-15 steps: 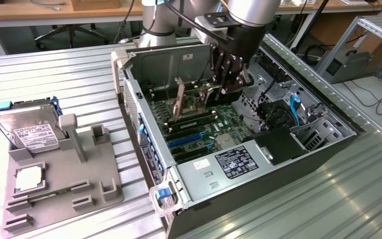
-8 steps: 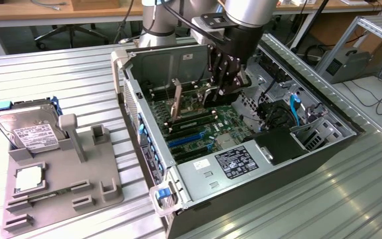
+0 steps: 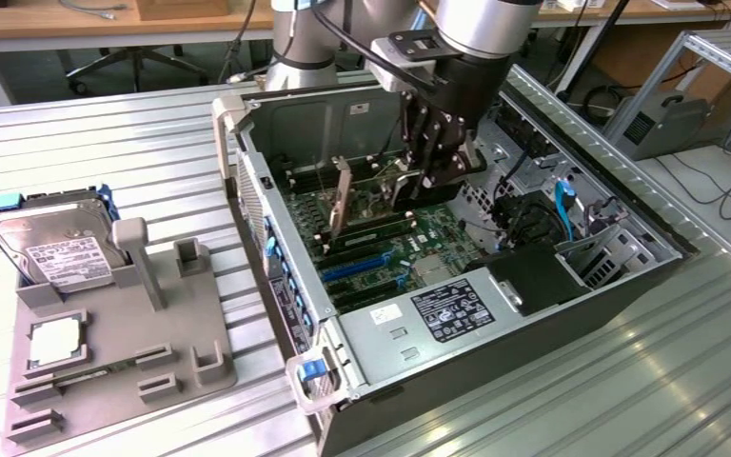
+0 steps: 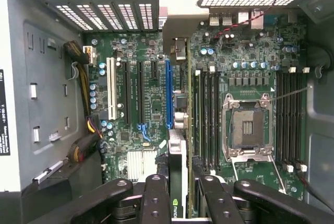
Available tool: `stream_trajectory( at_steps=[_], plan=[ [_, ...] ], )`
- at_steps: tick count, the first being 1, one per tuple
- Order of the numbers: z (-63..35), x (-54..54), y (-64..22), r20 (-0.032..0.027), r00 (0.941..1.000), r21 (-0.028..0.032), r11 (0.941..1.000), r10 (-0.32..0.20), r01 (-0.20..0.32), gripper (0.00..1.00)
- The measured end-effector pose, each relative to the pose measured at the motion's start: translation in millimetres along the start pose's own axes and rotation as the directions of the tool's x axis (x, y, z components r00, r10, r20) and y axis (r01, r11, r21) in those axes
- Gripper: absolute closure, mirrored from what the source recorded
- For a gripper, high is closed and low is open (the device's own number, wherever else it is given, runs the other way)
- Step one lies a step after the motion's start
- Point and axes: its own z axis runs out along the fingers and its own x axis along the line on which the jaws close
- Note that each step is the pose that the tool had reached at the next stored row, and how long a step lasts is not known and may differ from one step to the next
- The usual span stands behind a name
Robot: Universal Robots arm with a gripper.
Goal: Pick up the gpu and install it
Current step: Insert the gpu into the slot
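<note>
Room: lab bench setting, desks and an office chair behind, cables around.

Surface: ribbed aluminium table (image 3: 111,143). It's hard, flat and grooved (small parts could catch in the grooves).

PC case (image 3: 315,124) lies open on its side, motherboard (image 4: 151,104) facing up. Tight inside, with cables and drive cage toward the exterior view's right, so little room to swing.

Grey fixture tray (image 3: 111,381) is on the exterior view's left, well apart from the case. It holds the hard drive (image 3: 54,248) and the CPU chip (image 3: 54,341).

gpu (image 4: 176,151) is off the tray and inside the case, edge-on above the board. Its bracket end points to the rear slot openings. In the wrist view it lines up just beside the long blue slot (image 4: 168,93). Can't tell whether the edge connector is touching it.

Handling, my read: light, stiff, thin board. Fragile at the gold edge and the components, and the bracket end shifts the balance. Best hold is across the flat faces near the top edge, away from the connector. Any tilt risks jamming in the slot.

gripper (image 4: 182,198) is narrow, fingers (image 4: 156,192) opening to let go of the card at the end away from the bracket.

CPU socket (image 4: 249,127) is empty, well clear of the card.
</note>
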Motion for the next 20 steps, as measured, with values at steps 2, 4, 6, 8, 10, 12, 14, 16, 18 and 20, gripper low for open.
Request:
stream_trajectory(
  at_steps=[2, 4, 6, 8, 10, 12, 14, 16, 18, 20],
  plan=[
    [1.5, 0.1, 0.5, 0.0002, 1.0000, 0.0000, 1.0000, 0.000, 0.000, 0.73],
    [4.4, 0.2, 0.8, 0.0000, 1.0000, 0.0000, 1.0000, -0.001, 0.001, 0.73],
    [7.1, 0.3, 1.2, 0.0000, 1.0000, 0.0000, 1.0000, -0.001, 0.001, 0.73],
    [10.7, 0.4, 1.8, 0.0001, 1.0000, 0.0000, 1.0000, -0.001, 0.001, 0.73],
    [14.9, 0.5, 2.5, 0.0000, 1.0000, 0.0000, 1.0000, -0.002, 0.002, 0.73],
    [17.6, 0.6, 3.1, 0.0001, 1.0000, 0.0003, 1.0000, -0.003, 0.003, 0.73],
    [19.2, 0.6, 3.4, -0.0001, 1.0000, 0.0003, 1.0000, -0.004, 0.004, 0.73],
    [19.4, 0.7, 3.7, -0.0002, 1.0000, 0.0002, 1.0000, -0.004, 0.004, 0.73],
    [19.7, 0.7, 5.3, 0.0000, 1.0000, 0.0004, 1.0000, -0.003, 0.003, 0.73],
    [20.1, 0.8, 8.3, 0.0001, 1.0000, 0.0004, 1.0000, -0.003, 0.003, 0.73]
  ],
)
